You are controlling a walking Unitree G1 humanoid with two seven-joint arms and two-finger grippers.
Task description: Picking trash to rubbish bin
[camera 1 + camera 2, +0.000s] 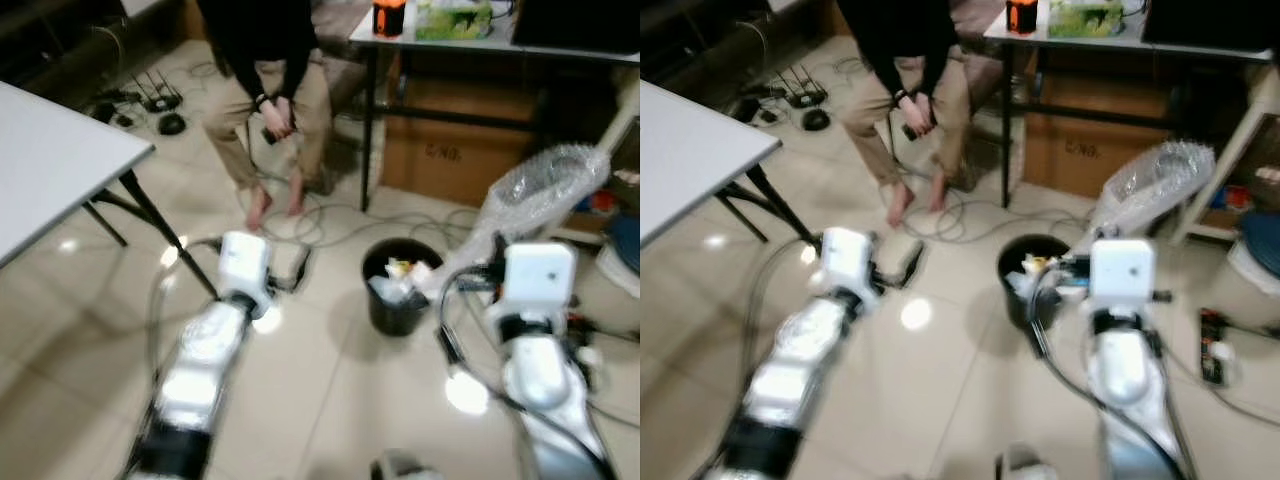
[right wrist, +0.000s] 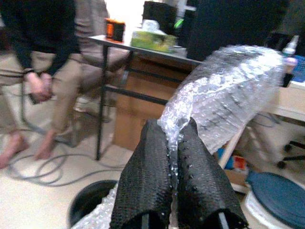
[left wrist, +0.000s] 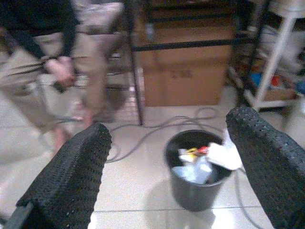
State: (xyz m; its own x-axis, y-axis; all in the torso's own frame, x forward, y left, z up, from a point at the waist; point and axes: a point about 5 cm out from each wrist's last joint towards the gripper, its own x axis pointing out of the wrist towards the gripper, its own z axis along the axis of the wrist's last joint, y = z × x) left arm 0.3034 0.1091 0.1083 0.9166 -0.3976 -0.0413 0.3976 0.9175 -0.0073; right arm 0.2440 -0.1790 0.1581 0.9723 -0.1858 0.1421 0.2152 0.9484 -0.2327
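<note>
A black rubbish bin point(image 1: 403, 288) stands on the tiled floor between my two arms, with plastic and paper trash inside it. My right gripper point(image 2: 174, 132) is shut on a long sheet of clear bubble wrap point(image 2: 228, 93). The sheet rises up and to the right of the bin point(image 1: 1035, 272), and its lower end hangs by the bin's right rim. My left gripper point(image 3: 169, 125) is open and holds nothing. It hovers left of the bin point(image 3: 196, 168) and points toward it.
A person point(image 1: 268, 95) sits on a chair just beyond the bin, bare feet on the floor among loose cables point(image 1: 330, 222). A white table point(image 1: 55, 165) is at the left. A desk point(image 1: 440, 38) with a cardboard box point(image 1: 450, 150) under it stands behind.
</note>
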